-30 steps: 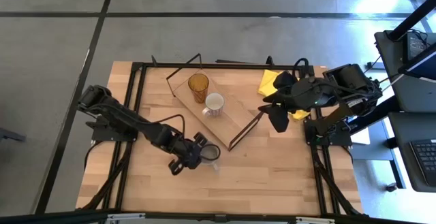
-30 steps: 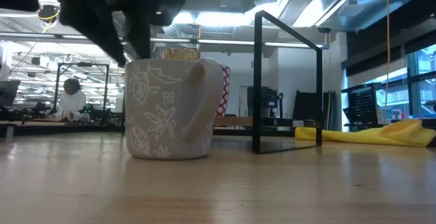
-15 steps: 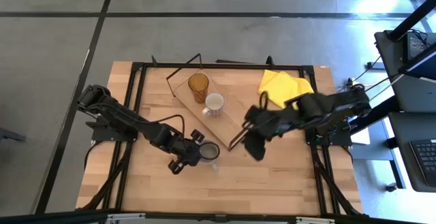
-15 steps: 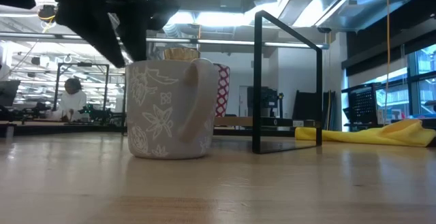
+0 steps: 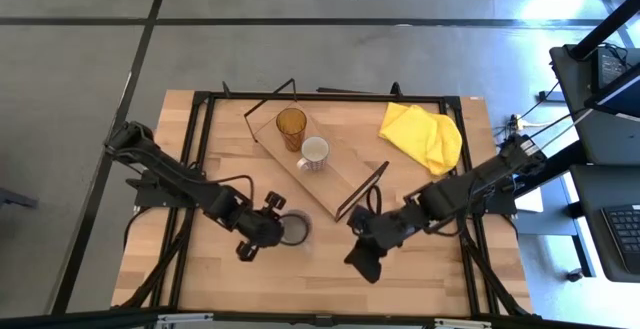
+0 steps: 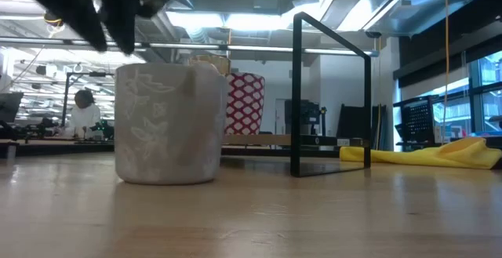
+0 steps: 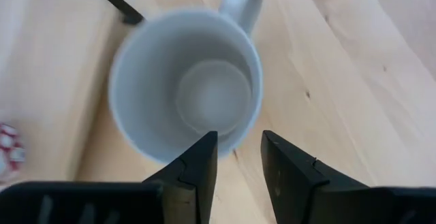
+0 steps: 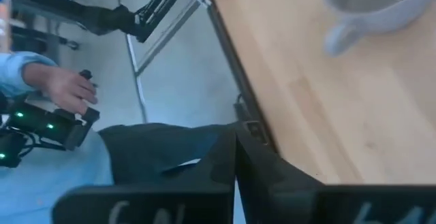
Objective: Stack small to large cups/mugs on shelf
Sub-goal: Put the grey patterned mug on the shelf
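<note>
The grey mug (image 5: 295,229) stands upright on its base on the tabletop, near the middle. My left gripper (image 7: 238,142) comes at it from the table's left, open, with its fingers above the mug's rim. The amber tumbler (image 5: 291,126) and the white mug (image 5: 313,153) stand upright side by side on the shelf (image 5: 340,169), farther back. My right gripper (image 5: 362,259) hovers shut to the right of the grey mug, toward the near edge, with nothing in it. My left gripper is above the grey mug's rim (image 7: 231,144), on the side opposite the handle (image 7: 242,3). Neither finger (image 7: 204,159) is inside the mug. The fingers come slanting down from the table's left. The gap is wider than the wall.
A yellow cloth (image 5: 422,134) lies at the far right of the table. The shelf's black wire end frame (image 6: 329,93) stands just behind the grey mug. Beyond the table's near edge a person's hand (image 8: 65,91) holds a device.
My right gripper has swung from above the yellow cloth toward the near middle of the table and has shut. My left gripper has gone toward the table's left edge. The grey mug has slid left along the table with it, its handle still on the low camera's side.
</note>
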